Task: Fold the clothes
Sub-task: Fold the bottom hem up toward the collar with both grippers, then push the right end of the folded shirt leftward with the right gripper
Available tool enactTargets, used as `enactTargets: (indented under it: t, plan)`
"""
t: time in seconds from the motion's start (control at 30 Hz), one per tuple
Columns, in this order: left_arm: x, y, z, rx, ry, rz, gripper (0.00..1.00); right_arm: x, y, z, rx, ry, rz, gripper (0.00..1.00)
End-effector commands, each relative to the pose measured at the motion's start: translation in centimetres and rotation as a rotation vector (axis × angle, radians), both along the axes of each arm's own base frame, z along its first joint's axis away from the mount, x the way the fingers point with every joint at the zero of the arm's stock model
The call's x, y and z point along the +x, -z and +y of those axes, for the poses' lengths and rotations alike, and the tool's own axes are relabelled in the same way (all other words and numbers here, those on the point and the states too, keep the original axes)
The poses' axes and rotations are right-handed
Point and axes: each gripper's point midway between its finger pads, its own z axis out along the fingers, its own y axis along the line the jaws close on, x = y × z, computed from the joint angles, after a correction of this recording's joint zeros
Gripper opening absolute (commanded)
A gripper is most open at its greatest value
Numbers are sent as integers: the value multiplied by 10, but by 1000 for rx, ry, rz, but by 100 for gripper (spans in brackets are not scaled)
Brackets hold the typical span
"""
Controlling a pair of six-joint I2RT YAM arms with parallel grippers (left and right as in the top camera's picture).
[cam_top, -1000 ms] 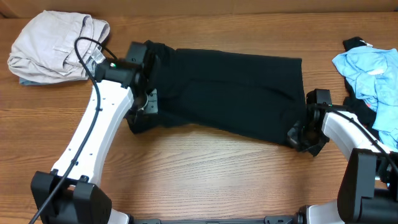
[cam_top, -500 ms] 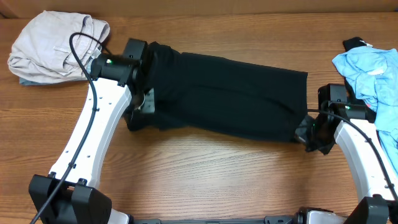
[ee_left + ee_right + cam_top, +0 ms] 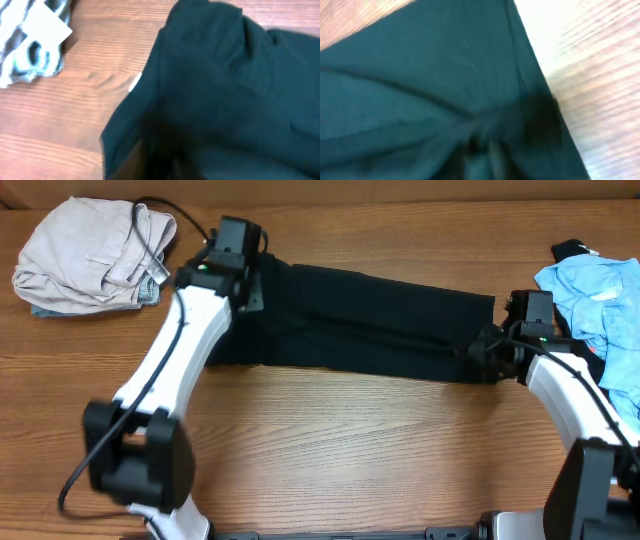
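Black garment [image 3: 370, 320] drawn narrower, left claw [image 3: 240, 285], right claw [image 3: 483, 352] opening above cloth

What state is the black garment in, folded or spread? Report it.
Partly folded: the black garment lies as a narrow band, a lengthwise ridge of doubled cloth along it. Wrist views show bunched layers.

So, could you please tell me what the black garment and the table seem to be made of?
Black garment: a soft, matte fabric, perhaps a cotton knit. It drapes in loose folds and shows no shine.
Table: wood or a wood-look laminate with a smooth finish. Brown grain lines run along it, with a faint sheen.
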Motion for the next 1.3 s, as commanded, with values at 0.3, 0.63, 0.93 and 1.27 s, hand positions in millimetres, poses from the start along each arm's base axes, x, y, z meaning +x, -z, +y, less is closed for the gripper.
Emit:
enactTargets:
  t: [0.3, 0.63, 0.93, 1.27]
  plan:
    - [20, -13, 3, 7, 22, 2, 100, 5, 1, -12, -49, -67, 11, 100]
    - [4, -96, 7, -103, 115, 46, 100, 8, 47, -24, -149, -156, 95, 95]
    - [0, -102, 11, -79, 147, 61, 100, 14, 65, -28, -158, -133, 105, 68]
    - [-9, -98, 14, -97, 139, 102, 100, -7, 66, -37, -84, 0, 193, 22]
